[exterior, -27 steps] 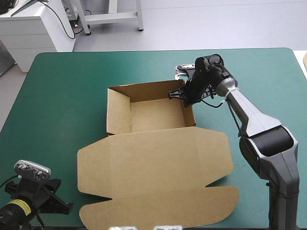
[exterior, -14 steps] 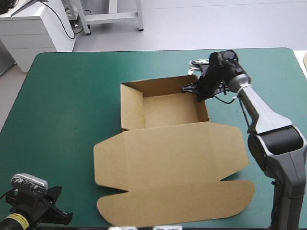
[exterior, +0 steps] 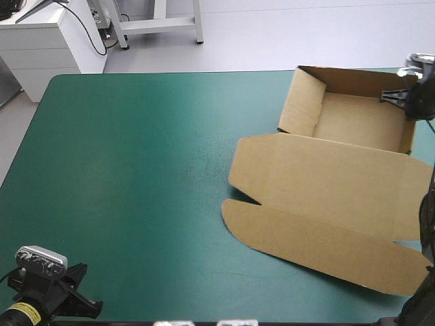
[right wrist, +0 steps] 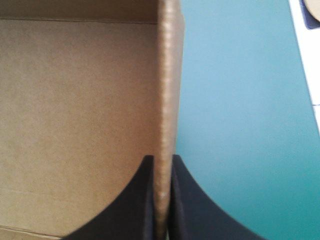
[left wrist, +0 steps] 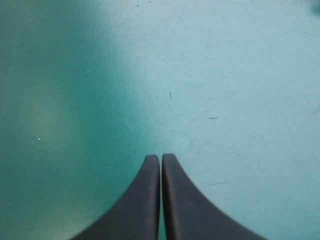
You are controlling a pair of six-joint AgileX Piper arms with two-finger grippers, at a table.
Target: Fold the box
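Observation:
The brown box (exterior: 340, 183) is held raised over the table's right side as an open tray with raised walls (exterior: 353, 112), its lid and flaps flat toward the near edge. My right gripper (exterior: 399, 99) is at the tray's far right wall, shut on it. In the right wrist view the wall's edge (right wrist: 168, 90) runs straight out from between the gripper (right wrist: 162, 162), with the tray floor (right wrist: 75, 115) on one side and cover on the other. My left gripper (exterior: 87, 307) rests at the near left corner, far from the box, and its fingers (left wrist: 160, 159) are shut over bare cover.
The teal-green cover (exterior: 136, 170) stretches from the box's left flap to the left gripper. The lid's right end reaches the high view's right edge (exterior: 429, 102). In the right wrist view a white strip (right wrist: 307, 60) borders the cover beyond the box.
The right gripper has lifted and carried the box a long way to the right and toward the far right corner, turning it slightly. The left gripper drew back a little earlier, then stayed put.

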